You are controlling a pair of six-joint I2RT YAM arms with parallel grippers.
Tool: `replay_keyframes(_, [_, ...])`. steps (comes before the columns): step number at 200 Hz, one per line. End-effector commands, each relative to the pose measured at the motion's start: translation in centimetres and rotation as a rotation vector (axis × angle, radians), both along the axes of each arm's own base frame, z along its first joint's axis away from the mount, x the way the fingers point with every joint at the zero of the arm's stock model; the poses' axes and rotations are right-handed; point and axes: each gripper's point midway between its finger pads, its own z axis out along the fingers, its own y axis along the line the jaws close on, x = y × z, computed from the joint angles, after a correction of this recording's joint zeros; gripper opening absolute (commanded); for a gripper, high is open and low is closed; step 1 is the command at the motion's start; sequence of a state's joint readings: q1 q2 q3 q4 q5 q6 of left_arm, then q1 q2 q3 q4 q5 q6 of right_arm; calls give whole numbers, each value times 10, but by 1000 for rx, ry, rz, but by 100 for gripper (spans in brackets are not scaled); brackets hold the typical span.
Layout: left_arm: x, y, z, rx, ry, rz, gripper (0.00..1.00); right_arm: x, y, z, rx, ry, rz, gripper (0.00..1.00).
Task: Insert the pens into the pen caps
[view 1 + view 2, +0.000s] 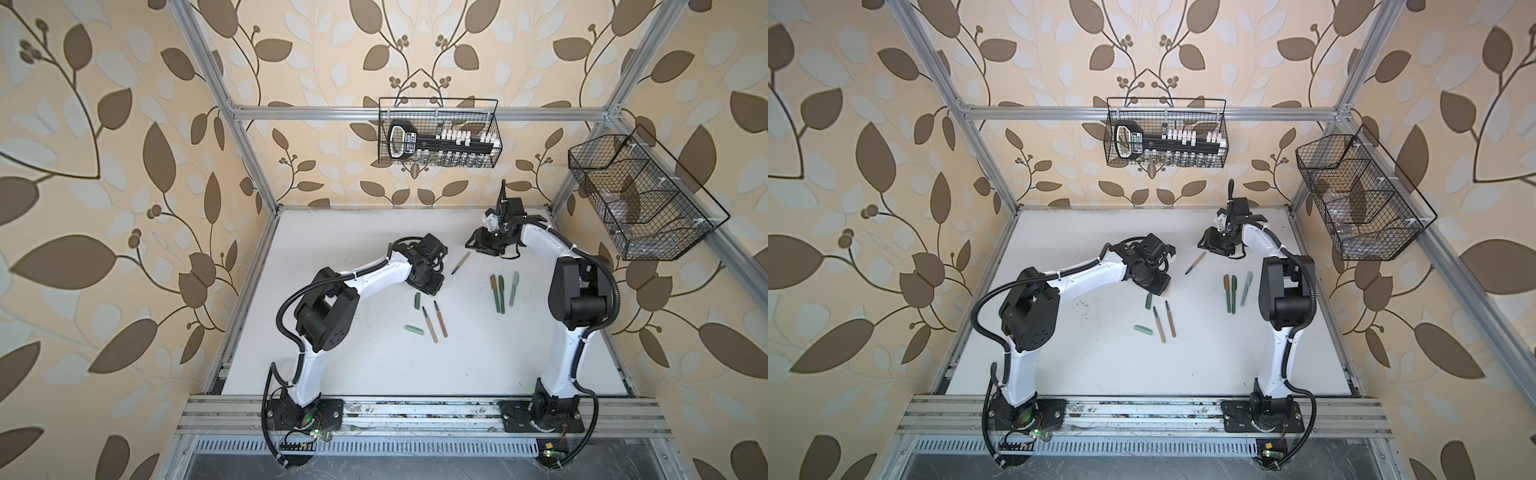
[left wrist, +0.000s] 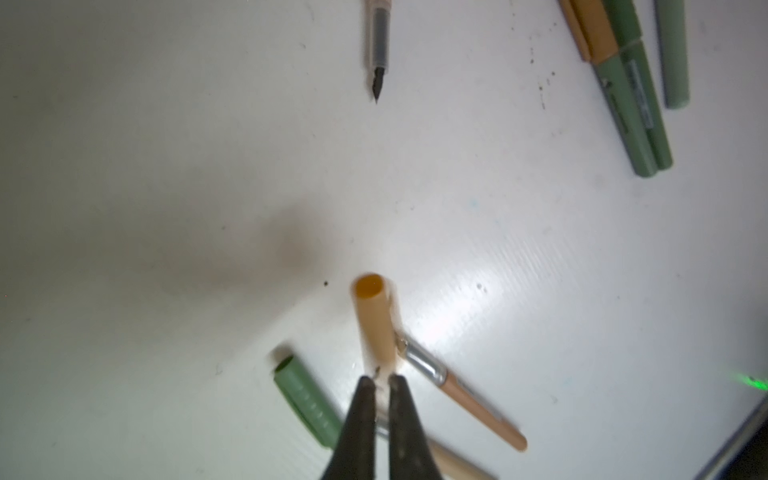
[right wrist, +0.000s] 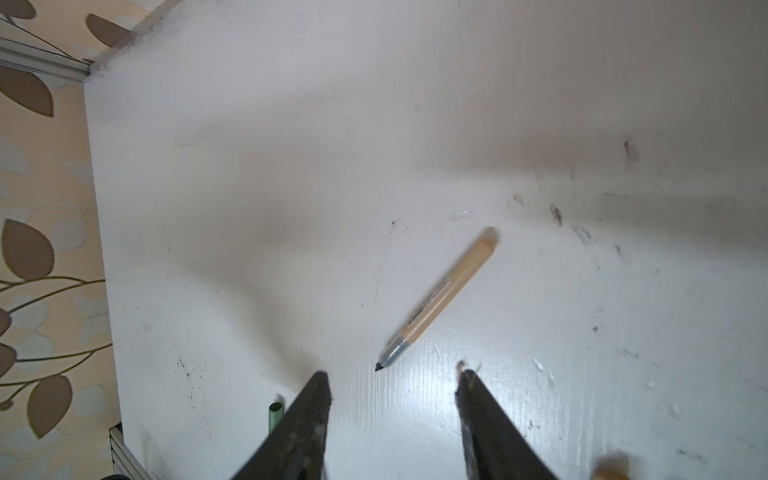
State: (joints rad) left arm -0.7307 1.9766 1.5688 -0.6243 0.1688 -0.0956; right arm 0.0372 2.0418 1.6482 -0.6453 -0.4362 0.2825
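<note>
1. The tan cap (image 2: 373,320) is a short tube whose open orange mouth points away from the wrist. The left gripper (image 2: 381,384) pinches its closed end, jaws nearly together on it. It sits just at 12 o'clock of the middle of the white table (image 1: 332,365).
2. There are three bare tan pens, each with a dark pointed tip.
   - The loose pen (image 1: 461,262) lies slanted at 1 o'clock from the middle.
   - The left pen of the pair (image 1: 429,325) and the right pen of the pair (image 1: 440,318) lie side by side at 5 o'clock, tips toward 12.
3. Three capped pens lie at 3 o'clock.
   - The tan-capped green pen (image 1: 495,295) and the dark green pen (image 1: 501,297) lie close together.
   - The pale pen (image 1: 514,282) lies a little apart from them.
4. Two caps lie free. The dark green cap (image 1: 417,300) is at the middle and the pale green cap (image 1: 414,330) is at 7 o'clock.
5. The right gripper (image 3: 395,376) has its jaws spread wide and holds nothing. The loose pen's tip lies just beyond its fingertips.
6. The views differ in what they show.
   - Only the left wrist view shows the held cap, and I cannot make it out in either top view.
   - The left wrist view also shows a silver collar on one pen of the pair.
   - The right wrist view shows a printed label on the loose pen's barrel.
   - Only the top views show the two wire baskets on the frame. The rear basket (image 1: 440,164) is at 12 o'clock and the side basket (image 1: 665,249) at 2.
</note>
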Motion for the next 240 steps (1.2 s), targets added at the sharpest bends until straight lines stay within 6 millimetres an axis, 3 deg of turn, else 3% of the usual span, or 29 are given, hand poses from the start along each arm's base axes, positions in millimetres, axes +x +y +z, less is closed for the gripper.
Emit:
replay_keyframes(1, [-20,28,27,9,-10,-24,1,-5,1,-13,-30,33,32,53])
replay_keyframes(42, [-33,84,13,85,0,106,1,-2,17,-11,-47,34,64,54])
replay_keyframes(63, [-32,91,18,39,-20,173,3,-9,10,-19,-71,68,52,54])
replay_keyframes(85, [-27,93,23,10,-31,228,12,-17,-1,-21,-73,82,33,54])
replay_keyframes(106, [-23,91,24,-11,-26,264,26,-26,-13,-17,-91,86,2,54])
replay_keyframes(122, [-19,89,27,-26,-32,292,52,-37,-31,-10,-114,87,-51,54])
replay_keyframes(141, [-15,87,33,-52,-38,314,75,-58,-58,-5,-155,104,-134,58])
replay_keyframes(176, [-9,86,45,-91,-65,343,98,-98,-100,-6,-237,157,-235,61])
replay_keyframes(188, [-7,87,50,-104,-67,346,99,-114,-112,-7,-281,188,-293,63])
replay_keyframes(194, [-7,87,53,-113,-67,346,99,-122,-116,-6,-302,198,-316,68])
replay_keyframes(199, [-6,87,55,-117,-66,347,99,-129,-118,-4,-321,201,-341,83])
replay_keyframes(203, [-6,88,57,-122,-65,350,99,-132,-122,2,-343,192,-371,85])
replay_keyframes(205, [-6,88,57,-123,-64,352,99,-140,-123,-3,-356,210,-381,96])
replay_keyframes(207, [-5,89,58,-124,-64,354,99,-144,-123,-2,-361,212,-390,99])
replay_keyframes(240, [-5,99,79,-170,-68,392,99,-203,-128,13,-469,228,-539,100])
